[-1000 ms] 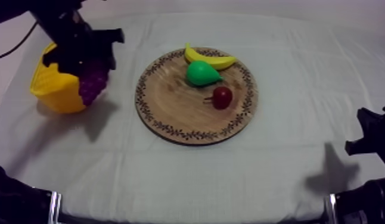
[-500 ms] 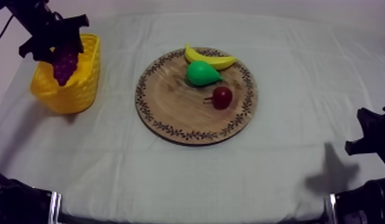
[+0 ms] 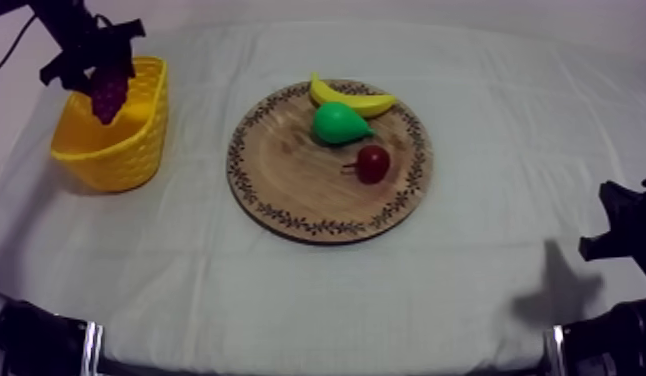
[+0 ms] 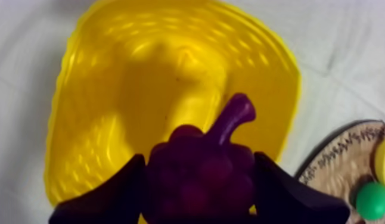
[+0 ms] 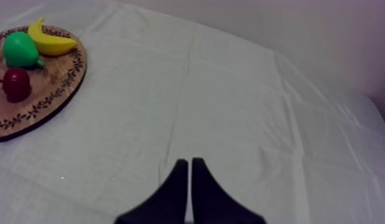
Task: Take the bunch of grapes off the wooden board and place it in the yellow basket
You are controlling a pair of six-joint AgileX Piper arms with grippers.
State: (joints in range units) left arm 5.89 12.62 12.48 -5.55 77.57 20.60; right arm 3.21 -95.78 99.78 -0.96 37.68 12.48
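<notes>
**A:** Spotted any text, labels or numbers anywhere?

**B:** Nope, nothing readable. Just a leafy pattern round the rim of the wooden board (image 3: 287, 182), pure decoration, no letters. Same for the yellow basket (image 3: 117, 165) and the cloth on the surface (image 3: 287, 295): totally plain.

The left tool (image 3: 97, 66) has moved from the right side of the yellow basket (image 3: 117, 160) to above its opening. The bunch of grapes (image 3: 109, 95) it carries now hangs over the inside. The basket, half hidden before, is now mostly in view.
</notes>
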